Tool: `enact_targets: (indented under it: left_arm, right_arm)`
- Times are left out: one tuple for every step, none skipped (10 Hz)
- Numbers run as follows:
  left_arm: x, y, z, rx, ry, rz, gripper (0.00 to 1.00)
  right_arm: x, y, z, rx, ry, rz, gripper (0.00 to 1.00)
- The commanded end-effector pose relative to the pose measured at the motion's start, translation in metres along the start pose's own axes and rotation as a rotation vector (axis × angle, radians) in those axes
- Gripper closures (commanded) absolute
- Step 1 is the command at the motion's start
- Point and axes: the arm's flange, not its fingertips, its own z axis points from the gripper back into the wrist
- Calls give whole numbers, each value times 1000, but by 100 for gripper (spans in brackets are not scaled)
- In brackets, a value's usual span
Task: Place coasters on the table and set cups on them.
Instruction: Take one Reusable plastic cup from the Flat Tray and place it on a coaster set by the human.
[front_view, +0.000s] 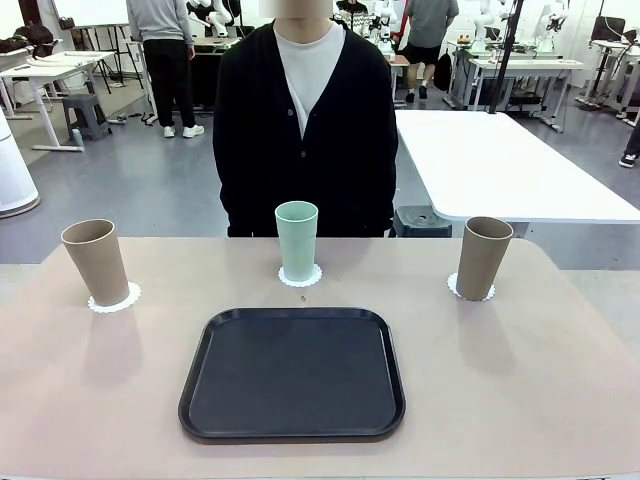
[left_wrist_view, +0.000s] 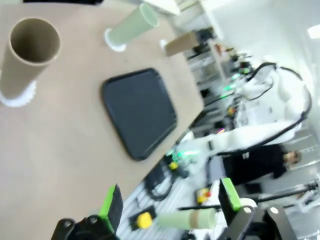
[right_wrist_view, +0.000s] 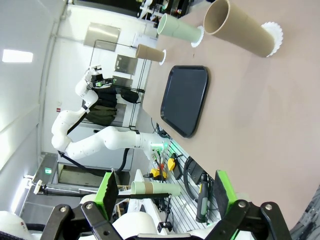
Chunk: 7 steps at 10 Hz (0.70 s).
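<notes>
Cups stand on scalloped white coasters along the far part of the beige table (front_view: 560, 400), beyond the black tray (front_view: 292, 372): the mint green cup (front_view: 297, 240) on its coaster (front_view: 300, 277) just past the tray's far edge, a tan cup (front_view: 96, 260) on a coaster (front_view: 114, 299) to the tray's left, and another tan cup (front_view: 483, 257) on a coaster (front_view: 470, 290) to its right. A person in a black cardigan (front_view: 305, 130) stands behind the green cup. The left wrist view adds the left gripper (left_wrist_view: 167, 205), green-padded fingers spread wide and empty, off the table's near edge. The right wrist view shows the right gripper (right_wrist_view: 165, 192) equally wide and empty, with the other white arm (right_wrist_view: 100, 135) beyond the tray.
</notes>
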Motion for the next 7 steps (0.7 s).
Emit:
enact_targets:
  left_arm:
    - [-1,31,28,-173,-90,36,0]
    - [-4,47,36,-202,-87,55,0]
    - [-10,63,43,-238,-75,62,0]
    - [-7,72,54,-269,-38,72,0]
    - [-3,79,65,-274,-20,88,0]
    - [-4,83,70,-281,-2,112,0]
    - [-5,85,68,-277,16,126,0]
  right_arm:
    - [-2,1,1,-6,10,1,0]
    - [-2,1,1,-6,10,1,0]
    - [-2,1,1,-6,10,1,0]
    - [-2,1,1,-6,10,1,0]
    - [-2,1,1,-6,10,1,0]
    - [-2,1,1,-6,10,1,0]
    - [-2,1,1,-6,10,1,0]
